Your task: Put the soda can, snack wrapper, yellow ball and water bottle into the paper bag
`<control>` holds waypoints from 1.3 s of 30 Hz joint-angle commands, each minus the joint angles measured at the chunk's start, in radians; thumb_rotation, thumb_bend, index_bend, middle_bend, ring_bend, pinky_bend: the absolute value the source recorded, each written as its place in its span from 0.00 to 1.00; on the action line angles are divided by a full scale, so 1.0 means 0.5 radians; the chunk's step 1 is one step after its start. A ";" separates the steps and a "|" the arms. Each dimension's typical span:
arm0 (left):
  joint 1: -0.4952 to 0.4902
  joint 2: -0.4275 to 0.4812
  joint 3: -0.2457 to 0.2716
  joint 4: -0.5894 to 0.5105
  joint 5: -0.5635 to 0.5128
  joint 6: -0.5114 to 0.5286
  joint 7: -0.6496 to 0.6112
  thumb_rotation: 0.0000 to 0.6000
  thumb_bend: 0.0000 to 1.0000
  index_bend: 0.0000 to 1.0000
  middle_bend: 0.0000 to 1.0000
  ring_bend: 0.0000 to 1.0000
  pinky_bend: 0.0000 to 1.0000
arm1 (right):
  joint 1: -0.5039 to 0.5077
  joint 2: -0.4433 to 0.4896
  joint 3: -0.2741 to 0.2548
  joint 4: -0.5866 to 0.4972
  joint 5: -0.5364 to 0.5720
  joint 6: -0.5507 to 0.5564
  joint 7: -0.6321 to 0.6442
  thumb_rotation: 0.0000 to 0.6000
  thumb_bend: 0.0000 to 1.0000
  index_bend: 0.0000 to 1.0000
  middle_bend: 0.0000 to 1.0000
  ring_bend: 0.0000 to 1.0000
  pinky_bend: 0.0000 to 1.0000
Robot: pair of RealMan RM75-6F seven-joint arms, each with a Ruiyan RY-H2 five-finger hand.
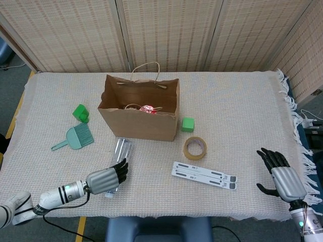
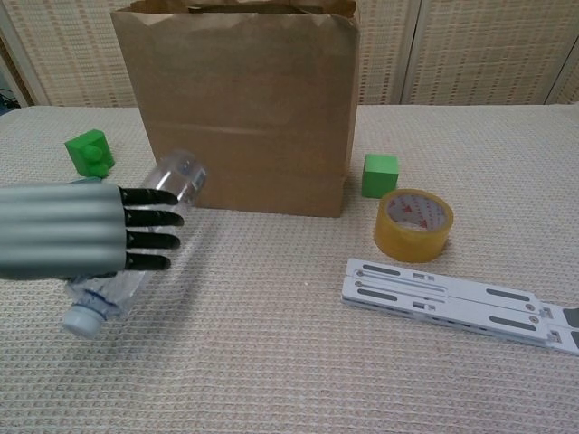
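My left hand (image 1: 105, 179) grips the clear water bottle (image 1: 121, 151) around its middle and holds it tilted above the cloth. In the chest view the left hand (image 2: 63, 231) covers most of the water bottle (image 2: 177, 175); the cap end points down towards me and the base points at the paper bag (image 2: 240, 108). The paper bag (image 1: 139, 121) stands upright and open just beyond the bottle, with something red (image 1: 148, 109) showing inside. My right hand (image 1: 279, 174) hovers near the table's right front edge, fingers apart and holding nothing. No yellow ball or wrapper is visible.
A green cube (image 1: 187, 124), a tape roll (image 1: 195, 147) and a flat white folding stand (image 1: 203, 175) lie right of the bag. Left of it are a green block (image 1: 79, 112) and a green hand brush (image 1: 78, 137). The fringed cloth (image 1: 242, 111) covers the table.
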 commanded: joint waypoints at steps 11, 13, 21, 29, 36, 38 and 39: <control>0.348 0.157 -0.760 -0.134 -1.100 0.588 -0.374 1.00 0.64 0.65 0.66 0.63 0.76 | -0.007 -0.017 -0.002 0.008 -0.011 0.017 -0.035 1.00 0.13 0.00 0.00 0.00 0.00; 0.334 0.138 -0.840 -0.178 -1.160 0.622 -0.437 1.00 0.64 0.65 0.66 0.63 0.75 | -0.007 -0.020 0.000 0.009 -0.009 0.020 -0.039 1.00 0.13 0.00 0.00 0.00 0.00; 0.268 0.019 -1.169 -0.698 -1.565 0.613 -0.731 1.00 0.64 0.65 0.66 0.63 0.75 | -0.009 -0.021 0.000 0.010 -0.006 0.021 -0.042 1.00 0.13 0.00 0.00 0.00 0.00; 0.197 -0.136 -1.298 -1.146 -1.715 0.556 -1.085 1.00 0.64 0.66 0.68 0.63 0.76 | -0.004 -0.015 -0.001 0.007 0.000 0.007 -0.036 1.00 0.13 0.00 0.00 0.00 0.00; 0.065 -0.357 -1.286 -1.154 -1.710 0.538 -1.053 1.00 0.64 0.67 0.68 0.64 0.76 | -0.004 -0.010 -0.003 0.008 -0.005 0.007 -0.026 1.00 0.13 0.00 0.00 0.00 0.00; 0.032 -0.401 -1.271 -1.148 -1.733 0.510 -1.019 1.00 0.64 0.67 0.68 0.64 0.76 | -0.003 -0.008 -0.002 0.007 -0.002 0.003 -0.023 1.00 0.13 0.00 0.00 0.00 0.00; 0.019 -0.418 -1.259 -1.133 -1.729 0.499 -1.004 1.00 0.64 0.66 0.68 0.64 0.76 | -0.003 -0.008 -0.002 0.007 0.001 0.001 -0.023 1.00 0.13 0.00 0.00 0.00 0.00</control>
